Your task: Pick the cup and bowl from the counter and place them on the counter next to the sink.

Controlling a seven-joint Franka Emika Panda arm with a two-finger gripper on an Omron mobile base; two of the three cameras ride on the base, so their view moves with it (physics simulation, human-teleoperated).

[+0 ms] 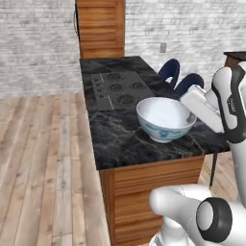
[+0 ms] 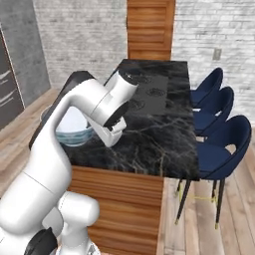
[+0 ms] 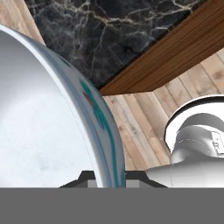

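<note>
My gripper [image 1: 190, 116] is shut on the right rim of the white bowl [image 1: 161, 115] with a blue pattern on its outer wall. The bowl is upright over the black marble counter [image 1: 120, 139], near its front edge; I cannot tell whether its foot touches the top. In the hand view the bowl [image 3: 43, 131] takes up the left side, and its rim runs down between the tips of the gripper [image 3: 107, 177]. In the right base view the bowl [image 2: 74, 134] peeks out behind my arm. The cup and the sink are out of view.
A dark stovetop [image 1: 117, 89] lies in the counter behind the bowl. Blue chairs [image 2: 219, 144] stand along the counter's right side. A tall wooden cabinet [image 1: 101, 29] closes the far end. Wooden floor [image 1: 43, 168] lies left of the counter.
</note>
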